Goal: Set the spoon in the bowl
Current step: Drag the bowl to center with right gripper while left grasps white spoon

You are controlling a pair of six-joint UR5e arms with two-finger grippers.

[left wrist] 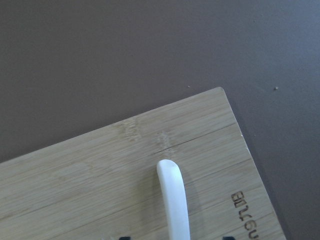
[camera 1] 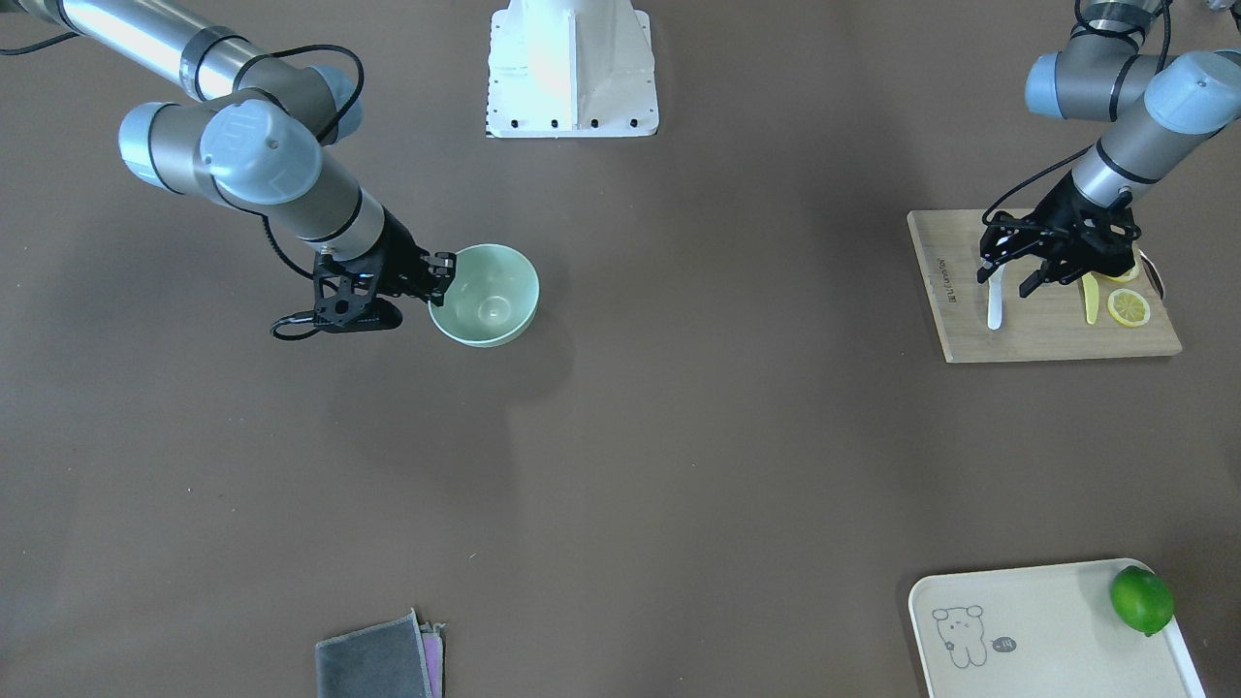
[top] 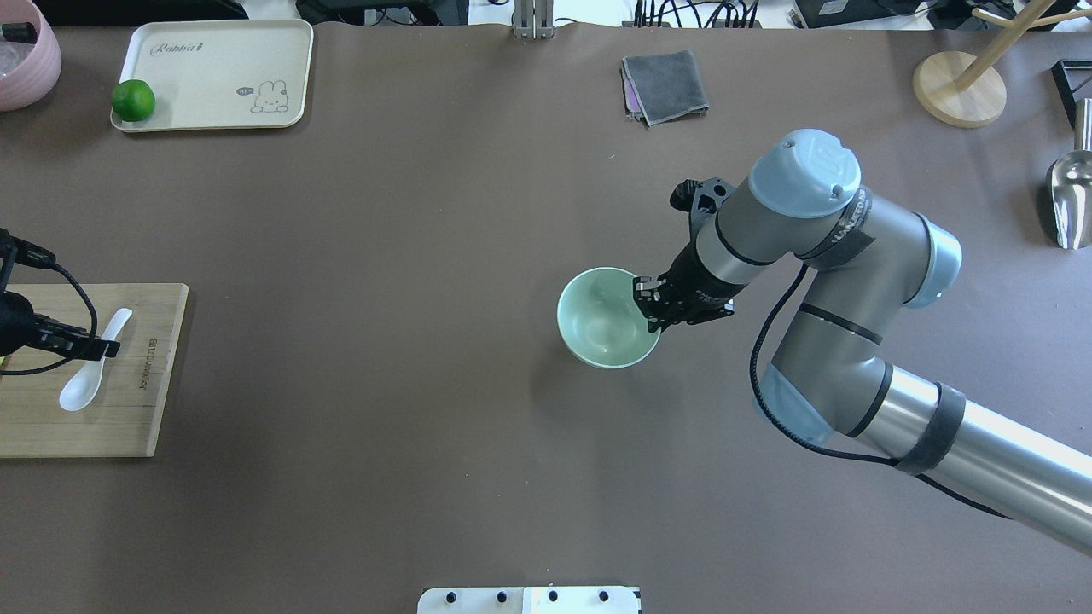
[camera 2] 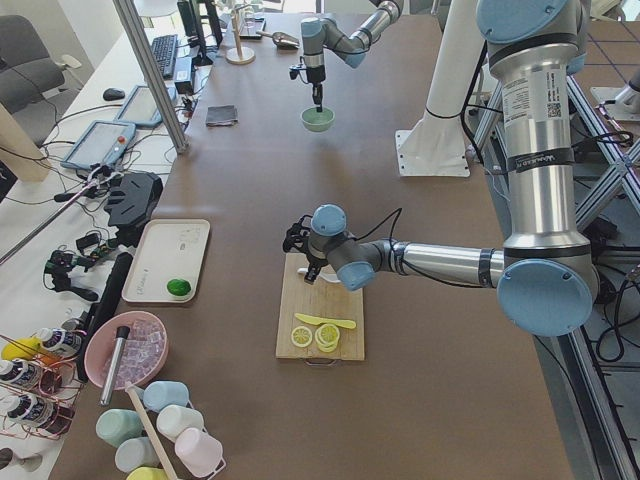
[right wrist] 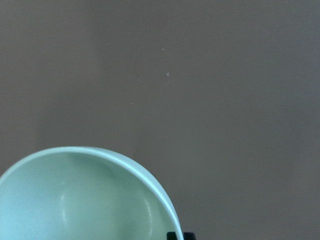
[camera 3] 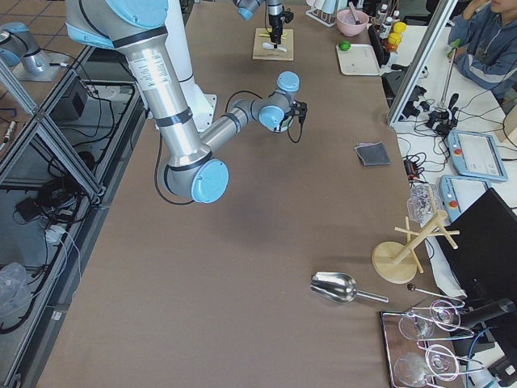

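The white spoon (camera 1: pixel 995 306) lies on the wooden cutting board (camera 1: pixel 1047 334), scoop toward the robot; it also shows in the overhead view (top: pixel 83 385). My left gripper (camera 1: pixel 1008 281) is low over its handle (left wrist: pixel 173 200), open, with a dark fingertip (left wrist: pixel 227 238) on each side. The mint-green bowl (camera 1: pixel 490 301) is held above the table (top: pixel 597 328). My right gripper (camera 1: pixel 441 276) is shut on the bowl's rim (right wrist: pixel 150 175), one finger inside and one outside. The bowl holds nothing.
Lemon slices (camera 1: pixel 1129 308) and a yellow knife (camera 1: pixel 1091 301) lie on the board beside the left gripper. A cream tray (camera 1: pixel 1028 620) with a lime (camera 1: pixel 1142 599), a grey cloth (camera 1: pixel 373 664), a metal scoop (top: pixel 1071 192) and a wooden stand (top: pixel 960 89) are near the table edges.
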